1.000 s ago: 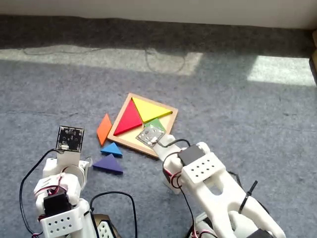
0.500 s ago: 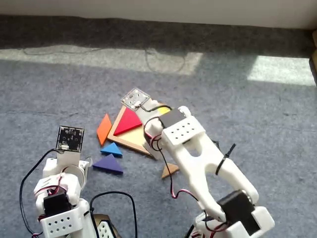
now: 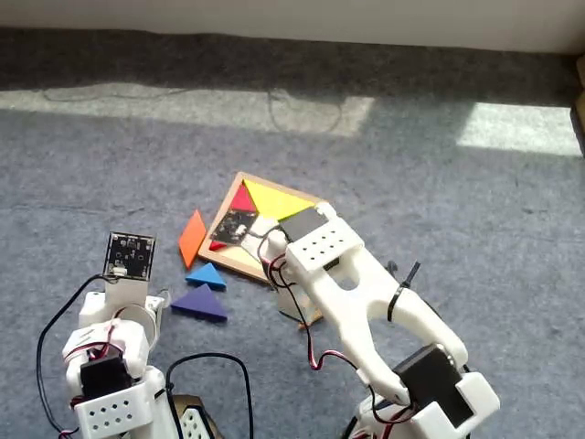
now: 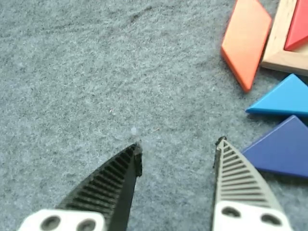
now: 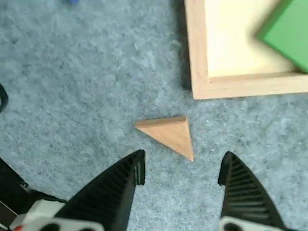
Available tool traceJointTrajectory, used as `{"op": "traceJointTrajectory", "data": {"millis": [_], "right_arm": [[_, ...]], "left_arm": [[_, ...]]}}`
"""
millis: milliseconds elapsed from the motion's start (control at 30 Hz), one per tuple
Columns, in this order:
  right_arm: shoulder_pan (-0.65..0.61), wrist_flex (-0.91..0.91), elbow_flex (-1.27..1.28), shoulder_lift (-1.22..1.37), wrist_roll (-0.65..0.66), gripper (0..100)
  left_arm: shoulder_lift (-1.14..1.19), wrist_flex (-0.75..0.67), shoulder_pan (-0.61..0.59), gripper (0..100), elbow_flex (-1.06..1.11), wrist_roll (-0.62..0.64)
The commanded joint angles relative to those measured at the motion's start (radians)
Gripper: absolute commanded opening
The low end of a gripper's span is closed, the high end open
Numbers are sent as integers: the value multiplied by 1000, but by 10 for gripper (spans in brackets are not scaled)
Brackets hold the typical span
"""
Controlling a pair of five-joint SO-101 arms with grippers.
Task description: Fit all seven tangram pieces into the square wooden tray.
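- Tan wood triangle (image 5: 168, 134) is the piece my next move turns on. It lies flat on the grey surface (image 5: 72, 72), just ahead of my right jaws and about centred on their gap.
- My right jaws are spread wide and hold nothing. One sharp corner of the triangle reaches roughly to the line between the two tips.
- Its long edge faces me and runs slantwise to the line my jaws close along. I judge a wrist turn is called for first, or the tips would meet a corner and skid the piece aside.
- Just past it, but not touching, sits a corner of the tray (image 5: 197, 57). The green piece (image 5: 288, 33) is inside, with bare tray floor beside it.
- Seen from above, the tan triangle (image 3: 313, 318) lies at 5 o'clock from the tray (image 3: 228, 261), close under my right arm (image 3: 347, 283). The red piece (image 3: 242, 197) and the yellow piece (image 3: 274, 197) are already seated.
- The orange piece (image 3: 192, 238) lies at 9 o'clock from the tray, the blue triangle (image 3: 207, 274) at 8 and the purple triangle (image 3: 199, 304) at 7.
- My left jaws hang over bare surface near those three, spread and empty. So the left arm is the nearer one for them, and the right for the tan triangle.
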Motion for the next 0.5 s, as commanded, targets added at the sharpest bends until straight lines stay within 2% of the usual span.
{"op": "traceJointTrajectory", "data": {"millis": [0,200,467], "right_arm": [[-4,-7,16,1,129,245],[-4,-105,97,2,259,245],[-4,-283,191,4,276,245]], "left_arm": [[-35,-17,-13,252,-4,0],[-35,-15,-15,252,-4,0],[-35,-15,-13,252,-4,0]]}}
